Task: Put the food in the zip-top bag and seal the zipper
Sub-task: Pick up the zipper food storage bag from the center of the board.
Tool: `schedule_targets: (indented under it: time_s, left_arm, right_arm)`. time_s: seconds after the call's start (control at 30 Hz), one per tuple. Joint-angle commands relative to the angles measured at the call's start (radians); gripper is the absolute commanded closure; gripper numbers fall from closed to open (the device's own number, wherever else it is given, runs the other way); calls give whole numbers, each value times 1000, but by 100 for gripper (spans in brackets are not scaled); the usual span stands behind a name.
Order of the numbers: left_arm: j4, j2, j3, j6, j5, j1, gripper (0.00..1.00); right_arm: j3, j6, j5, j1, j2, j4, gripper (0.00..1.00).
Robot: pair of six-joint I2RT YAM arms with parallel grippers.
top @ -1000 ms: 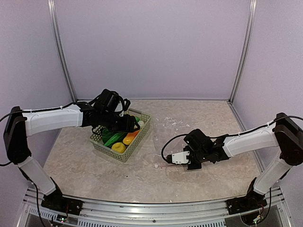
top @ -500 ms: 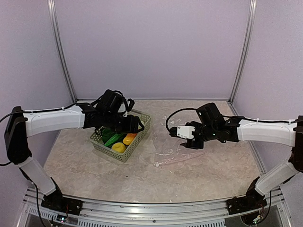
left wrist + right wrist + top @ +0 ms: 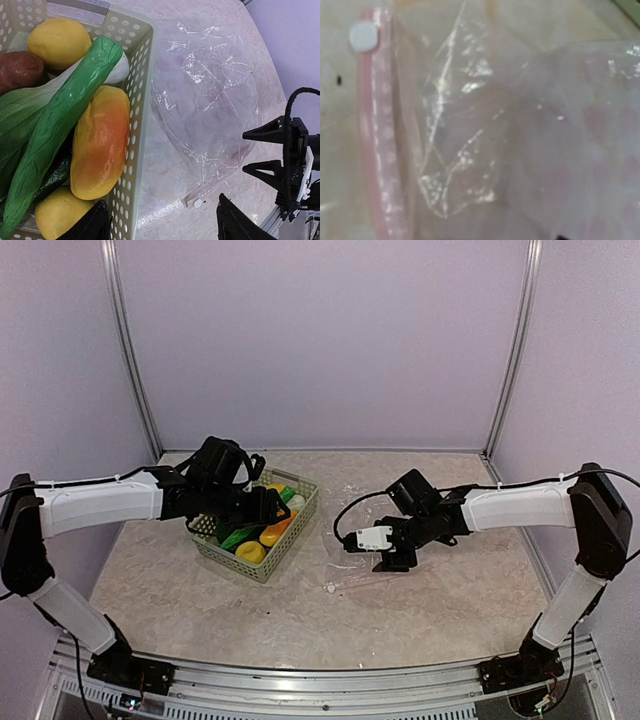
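The food lies in a pale green basket (image 3: 140, 65): yellow lemons (image 3: 59, 41), a long green cucumber-like piece (image 3: 65, 125), an orange piece (image 3: 100, 145) and a brown piece (image 3: 20, 70). My left gripper (image 3: 162, 225) hangs open over the basket's right rim, holding nothing. The clear zip-top bag (image 3: 210, 90) lies flat and empty on the table to the right of the basket. Its zipper (image 3: 376, 150) is a pale pinkish strip with a white slider (image 3: 362, 36). My right gripper (image 3: 250, 152) stands open just above the bag near the zipper; the right wrist view does not show its fingers.
The basket (image 3: 305, 508) sits left of centre on the marbled table, the bag (image 3: 355, 540) right beside it with its zipper strip (image 3: 350, 585) toward the near side. Purple walls enclose the table on three sides.
My right gripper was shut low on the table, then rose and opened, and is now lowered over the bag, still open. My left arm has drawn back slightly to the left over the basket.
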Motion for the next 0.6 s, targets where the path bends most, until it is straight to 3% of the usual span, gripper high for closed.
schedule_targets:
  time_s: [0.0,0.17,0.27,0.37,0.57]
  left_arm:
    - [39,-51,-32,-21,-14,14,31]
    - [47,-51,-29,-10,-17,16,31]
    - [59,-48,-26,-5,-20,16,31]
    - [72,-50,-24,-3,-27,18,31]
    - [129,-46,-23,-4,-62,8,31]
  right_arm:
    - [28,12,47,0,54,4,48]
    - [54,42,74,-8,71,7,70]
    - [67,47,72,-18,94,-14,78]
    - [80,76,46,-42,105,-18,99]
    - [176,215,-142,-178,-19,-77,100]
